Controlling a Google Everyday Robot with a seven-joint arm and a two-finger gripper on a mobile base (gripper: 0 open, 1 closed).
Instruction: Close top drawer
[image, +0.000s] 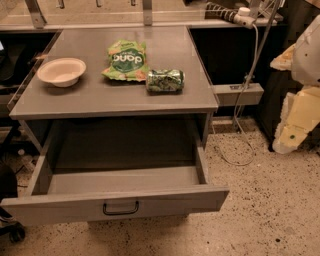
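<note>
One gripper (296, 122), cropped at right edge — top drawer (175, 199) open.

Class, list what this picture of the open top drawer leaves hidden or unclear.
Camera view: the back of the top drawer lies in shadow under the tabletop.
Camera view: anything below is hidden by the drawer's own front.
Camera view: the gripper, at the right edge, right of the tabletop, is cut off by the frame.
Camera view: the label on the can is too small to read.
</note>
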